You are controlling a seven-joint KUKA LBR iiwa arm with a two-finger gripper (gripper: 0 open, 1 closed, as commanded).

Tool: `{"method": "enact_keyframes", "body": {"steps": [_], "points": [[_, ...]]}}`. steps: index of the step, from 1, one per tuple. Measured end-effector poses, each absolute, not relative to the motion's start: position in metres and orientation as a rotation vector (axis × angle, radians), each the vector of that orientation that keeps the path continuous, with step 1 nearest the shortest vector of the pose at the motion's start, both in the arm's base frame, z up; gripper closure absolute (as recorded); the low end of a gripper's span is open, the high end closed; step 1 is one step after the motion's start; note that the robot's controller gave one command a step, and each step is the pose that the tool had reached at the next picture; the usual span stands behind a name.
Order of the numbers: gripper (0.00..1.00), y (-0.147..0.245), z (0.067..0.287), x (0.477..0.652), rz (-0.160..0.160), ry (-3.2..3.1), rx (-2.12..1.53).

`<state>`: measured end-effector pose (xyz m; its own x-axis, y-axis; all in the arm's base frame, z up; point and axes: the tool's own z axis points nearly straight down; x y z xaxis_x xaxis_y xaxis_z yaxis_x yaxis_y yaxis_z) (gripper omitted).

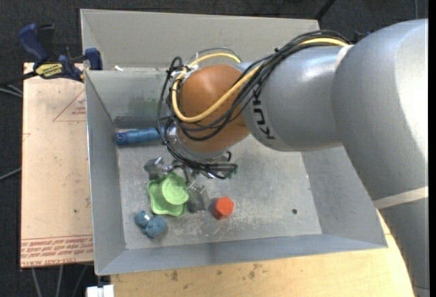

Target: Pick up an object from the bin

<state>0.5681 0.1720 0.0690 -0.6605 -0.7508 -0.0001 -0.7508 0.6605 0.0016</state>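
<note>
Three things front-left in bin [306,221]: green lump [168,195] under jaws (spread unreadable), orange block [221,207], blue lump [151,223]; bare floor rightward.

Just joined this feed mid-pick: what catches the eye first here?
The grey arm with its orange wrist cover reaches in from the right over the middle of the bin. Beneath it the gripper is low beside a lime-green crumpled thing near the front, an orange-red block just to the right. A blue cylinder lies by the left wall, a blue-grey lump in the front left corner.
</note>
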Motion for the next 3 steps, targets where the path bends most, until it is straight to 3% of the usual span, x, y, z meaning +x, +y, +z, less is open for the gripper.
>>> {"method": "enact_keyframes", "body": {"steps": [1, 2, 3], "points": [[1.00, 0.173, 0.070, 0.568, -0.004, -2.864, 1.296], [1.00, 0.185, 0.160, 0.554, -0.001, -2.860, 1.325], [1.00, 0.201, 0.275, 0.533, -0.001, -2.882, 1.279]]}}
